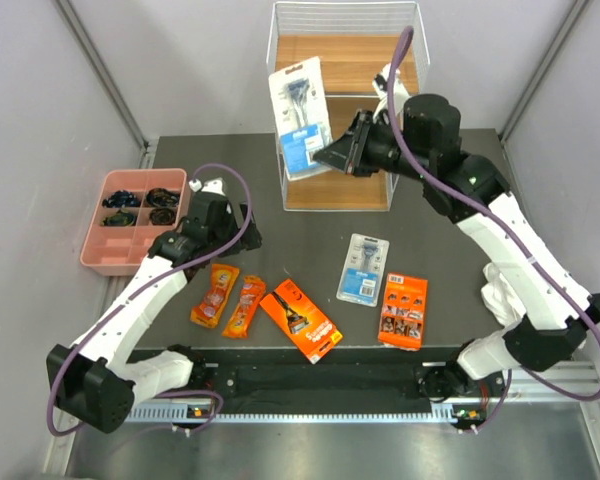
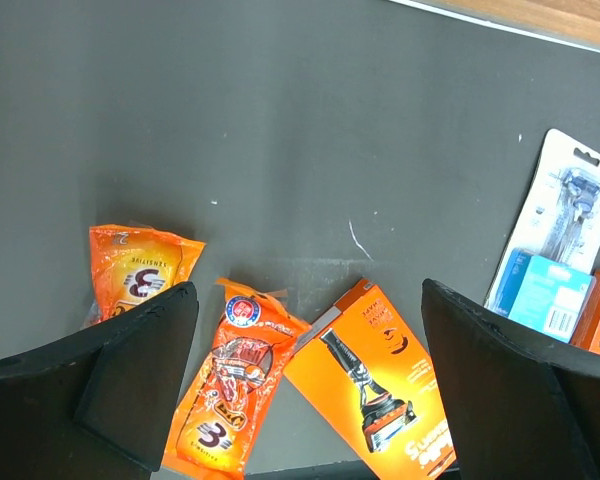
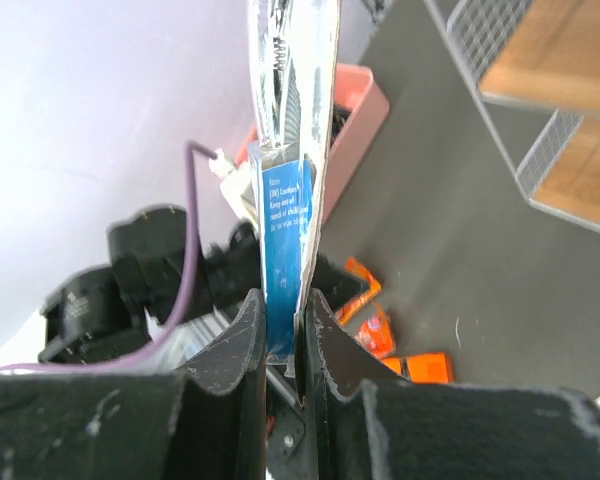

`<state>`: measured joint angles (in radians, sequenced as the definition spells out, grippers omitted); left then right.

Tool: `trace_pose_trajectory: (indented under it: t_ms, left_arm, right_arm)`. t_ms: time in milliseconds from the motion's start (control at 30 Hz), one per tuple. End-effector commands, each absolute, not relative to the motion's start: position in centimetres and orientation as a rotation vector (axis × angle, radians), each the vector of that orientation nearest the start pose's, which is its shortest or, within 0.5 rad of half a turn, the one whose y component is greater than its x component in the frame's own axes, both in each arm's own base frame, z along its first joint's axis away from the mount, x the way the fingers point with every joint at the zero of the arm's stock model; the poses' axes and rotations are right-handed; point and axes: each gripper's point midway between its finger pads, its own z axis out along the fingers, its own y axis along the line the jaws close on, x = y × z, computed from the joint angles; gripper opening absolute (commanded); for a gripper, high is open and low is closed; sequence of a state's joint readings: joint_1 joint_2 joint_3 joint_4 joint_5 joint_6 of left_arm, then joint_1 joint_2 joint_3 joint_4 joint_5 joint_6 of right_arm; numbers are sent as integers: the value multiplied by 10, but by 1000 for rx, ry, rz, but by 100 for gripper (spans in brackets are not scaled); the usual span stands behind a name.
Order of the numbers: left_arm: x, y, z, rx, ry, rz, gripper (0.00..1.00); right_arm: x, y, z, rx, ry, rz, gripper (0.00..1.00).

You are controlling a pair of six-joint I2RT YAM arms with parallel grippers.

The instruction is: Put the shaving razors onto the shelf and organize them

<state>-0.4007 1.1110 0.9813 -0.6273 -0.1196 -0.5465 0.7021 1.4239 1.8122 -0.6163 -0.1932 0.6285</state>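
— Which arm has something?

— The right gripper. Its jaws are clamped tight on the bottom edge of a blister card, the clear-and-blue one. It holds the card upright in the air, razor end up.

— Is the card on the shelf?

— Not on a board, no. From above, it hangs over the rack's front left corner. From the wrist, the wire and the wooden boards lie off to one side of it. Whether card and wire touch, I can't tell.

— And the left gripper?

— Spread wide, nothing between the fingers. It hovers low over the dark table, looking down on the packs near the front edge.

— What's lying there?

— Going left to right, the left orange pouch and the right orange pouch sit side by side, nearly touching. Next is the long orange box, lying at a slant with one end just beside the right pouch. Further right is a second blister card, with an orange card just beside its near right corner. All five lie flat on the table, apart from the shelf.

— Anything else?

— A pink tray at the far left, with small dark items in some of its compartments.
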Motion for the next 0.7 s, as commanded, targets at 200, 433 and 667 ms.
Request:
trace_pose_trajectory:
  t_ms: [200, 433, 667]
  left_arm:
    - [286, -124, 175, -206, 2325, -350, 97]
    - [286, -127, 174, -208, 2329, -369, 97]
    - [285, -132, 172, -212, 2335, -405, 97]
  right_arm:
    - [319, 295, 508, -223, 1738, 1200, 0]
    - [347, 302, 522, -200, 1700, 1273, 0]
    - [381, 300, 528, -127, 1679, 1343, 0]
